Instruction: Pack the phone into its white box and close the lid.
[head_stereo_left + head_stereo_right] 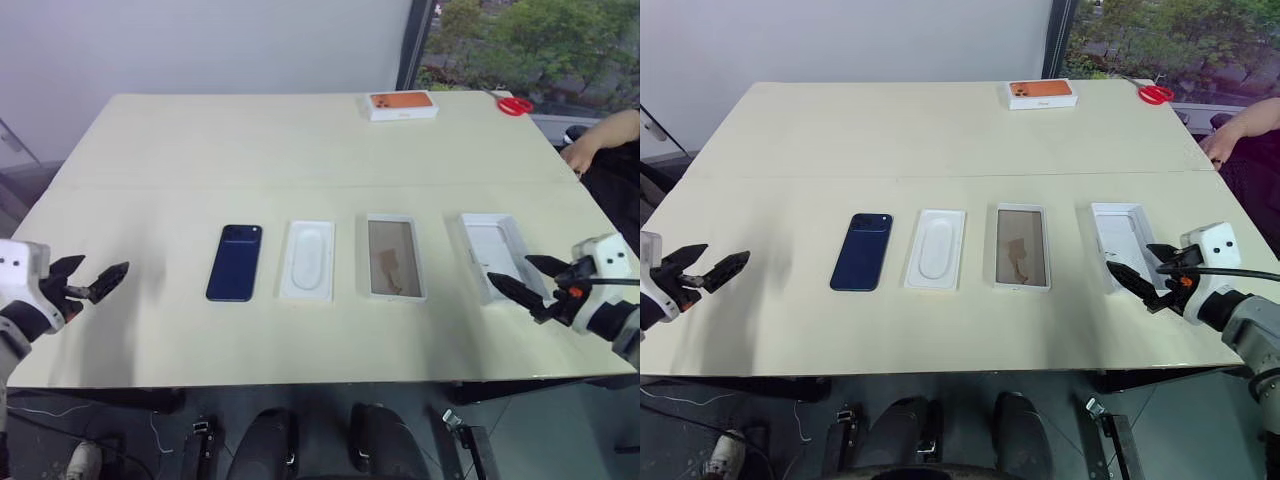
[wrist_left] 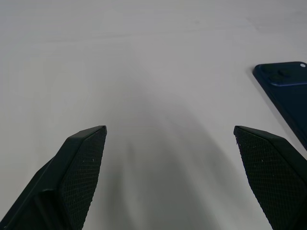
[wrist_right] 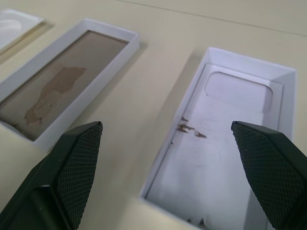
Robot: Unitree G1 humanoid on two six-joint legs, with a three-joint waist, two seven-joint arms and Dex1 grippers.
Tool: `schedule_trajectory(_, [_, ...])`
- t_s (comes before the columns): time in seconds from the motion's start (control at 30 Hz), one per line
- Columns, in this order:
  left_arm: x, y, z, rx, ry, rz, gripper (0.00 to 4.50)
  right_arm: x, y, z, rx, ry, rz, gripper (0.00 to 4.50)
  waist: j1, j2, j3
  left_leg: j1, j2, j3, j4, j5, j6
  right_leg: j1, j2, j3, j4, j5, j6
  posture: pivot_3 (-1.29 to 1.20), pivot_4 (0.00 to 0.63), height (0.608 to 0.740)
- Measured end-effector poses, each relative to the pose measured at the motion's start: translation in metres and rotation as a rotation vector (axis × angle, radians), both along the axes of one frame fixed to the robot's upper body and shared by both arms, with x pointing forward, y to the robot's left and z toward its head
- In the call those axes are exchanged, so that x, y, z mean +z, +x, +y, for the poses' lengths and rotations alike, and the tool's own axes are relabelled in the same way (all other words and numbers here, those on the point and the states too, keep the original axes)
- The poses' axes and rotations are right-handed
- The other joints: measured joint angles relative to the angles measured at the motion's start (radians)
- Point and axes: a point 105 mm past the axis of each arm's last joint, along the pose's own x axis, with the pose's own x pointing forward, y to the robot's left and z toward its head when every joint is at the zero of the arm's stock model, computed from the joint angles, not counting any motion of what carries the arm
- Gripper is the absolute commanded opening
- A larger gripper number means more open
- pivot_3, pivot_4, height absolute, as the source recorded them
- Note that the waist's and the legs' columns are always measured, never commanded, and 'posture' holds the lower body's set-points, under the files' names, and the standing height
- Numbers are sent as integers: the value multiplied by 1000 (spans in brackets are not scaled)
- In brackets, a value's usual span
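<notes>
Phone lies flat on table, leftmost of 4 in a row: insert, white box, lid inside-up. Left gripper and right gripper spread wide, empty. Left wrist: phone beside fingers. Right wrist: lid and box ahead.

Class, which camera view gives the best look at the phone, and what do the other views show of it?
The left eye view: the whole phone lies in plain sight, with its camera cluster at the far end. The right eye view shows it much the same. The left wrist view catches just its camera end at the picture's edge.
</notes>
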Motion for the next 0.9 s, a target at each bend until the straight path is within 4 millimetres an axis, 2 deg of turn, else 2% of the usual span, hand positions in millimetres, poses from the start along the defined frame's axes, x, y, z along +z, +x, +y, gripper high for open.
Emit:
schedule_trajectory(0.4, [5, 6, -5, -5, -6, -25, 4464, 6, 5, 3, 2, 7, -28, 4500, -1, 0, 0, 0, 0, 0, 0, 0, 0, 0, 0, 0, 0, 0, 0, 0, 150, 740])
schedule_trajectory(0.57, [5, 9, -17, -29, -23, -34, 4464, -2, 10, 17, 41, 26, -11, 4500, 0, 0, 0, 0, 0, 0, 0, 0, 0, 0, 0, 0, 0, 0, 0, 0, 150, 740])
schedule_trajectory(0.7, [19, 27, -47, -111, -55, -92, 4464, 12, 17, 42, 123, 18, -65, 4500, 3, 0, 0, 0, 0, 0, 1, 0, 0, 1, 0, 0, 0, 0, 0, 0, 150, 740])
schedule_trajectory(0.83, [17, 43, -85, -215, -96, -74, 4464, 15, 16, 58, 155, 28, -83, 4500, 1, 0, 0, 0, -1, 0, 1, 0, 0, 1, 0, 0, 0, 0, 1, 0, 150, 740])
schedule_trajectory(0.9, [12, 44, -103, -267, -108, -52, 4464, 16, 14, 64, 173, 34, -85, 4500, -1, 0, 0, 0, -1, 0, 1, 0, 0, 1, 0, 0, 1, 0, 1, 0, 150, 740])
